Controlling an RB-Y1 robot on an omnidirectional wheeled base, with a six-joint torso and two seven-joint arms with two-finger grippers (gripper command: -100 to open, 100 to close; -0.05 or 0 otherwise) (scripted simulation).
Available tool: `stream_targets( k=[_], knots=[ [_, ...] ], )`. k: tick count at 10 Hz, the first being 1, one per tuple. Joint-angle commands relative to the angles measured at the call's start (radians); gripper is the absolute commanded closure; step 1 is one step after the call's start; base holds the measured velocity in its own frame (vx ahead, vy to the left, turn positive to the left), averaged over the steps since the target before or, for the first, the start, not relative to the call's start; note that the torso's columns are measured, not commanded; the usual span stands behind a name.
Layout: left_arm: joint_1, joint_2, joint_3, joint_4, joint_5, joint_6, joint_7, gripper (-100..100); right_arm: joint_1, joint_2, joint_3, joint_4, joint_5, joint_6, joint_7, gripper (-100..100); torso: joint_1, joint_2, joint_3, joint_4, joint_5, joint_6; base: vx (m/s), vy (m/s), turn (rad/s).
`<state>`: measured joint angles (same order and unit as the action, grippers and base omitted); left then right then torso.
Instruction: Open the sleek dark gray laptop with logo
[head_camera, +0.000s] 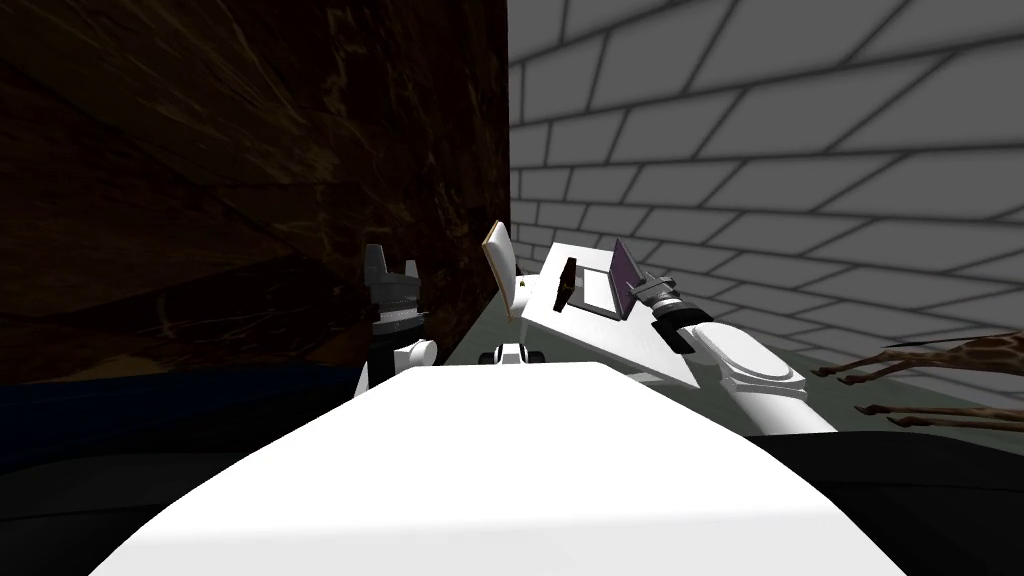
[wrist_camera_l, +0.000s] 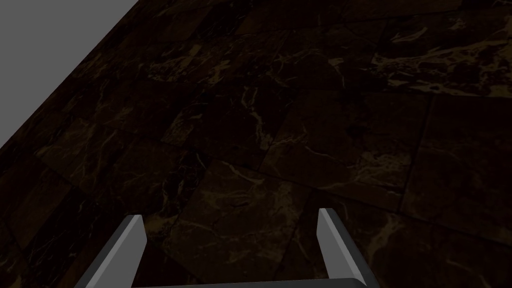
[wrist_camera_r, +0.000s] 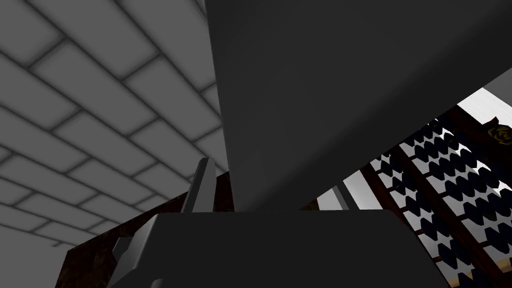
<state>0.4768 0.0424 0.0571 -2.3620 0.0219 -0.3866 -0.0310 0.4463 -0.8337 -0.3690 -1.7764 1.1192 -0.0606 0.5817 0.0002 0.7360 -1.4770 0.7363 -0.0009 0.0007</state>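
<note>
**Right claw open at the laptop lid; left claw open and empty**

The laptop (head_camera: 622, 268) sits on the white desk (head_camera: 600, 335) with its dark grey lid tilted up from the base. Our right claw (wrist_camera_r: 272, 177) is spread wide, one finger on each side of that lid; we cannot tell whether either finger touches it. An abacus (wrist_camera_r: 440, 165) lies beyond the lid. Our left claw (head_camera: 392, 265) is raised to the left of the desk, fingers wide apart, gripping nothing.

Laptop lid (wrist_camera_r: 325, 100) matt dark grey; wall (wrist_camera_l: 300, 125) glossy veined marble.
</note>
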Motion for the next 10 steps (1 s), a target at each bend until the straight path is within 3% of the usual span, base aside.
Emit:
stream_targets(
  k=[1, 10],
  knots=[
    [0.0, 0.0, 0.0, 0.0, 0.0, 0.0, 0.0, 0, 0.026, 0.0, 0.016, -0.007, 0.047, 0.014, 0.039, 100, -0.004, 0.005, 0.003, 0.003, 0.001, 0.0, 0.058, 0.052, 0.033],
    [0.0, 0.0, 0.0, 0.0, 0.0, 0.0, 0.0, 0, 0.12, 0.002, 0.072, -0.033, 0.227, 0.077, 0.18, 100, 0.002, 0.003, 0.002, 0.003, 0.003, -0.001, 0.031, 0.048, -0.028]
  ],
)
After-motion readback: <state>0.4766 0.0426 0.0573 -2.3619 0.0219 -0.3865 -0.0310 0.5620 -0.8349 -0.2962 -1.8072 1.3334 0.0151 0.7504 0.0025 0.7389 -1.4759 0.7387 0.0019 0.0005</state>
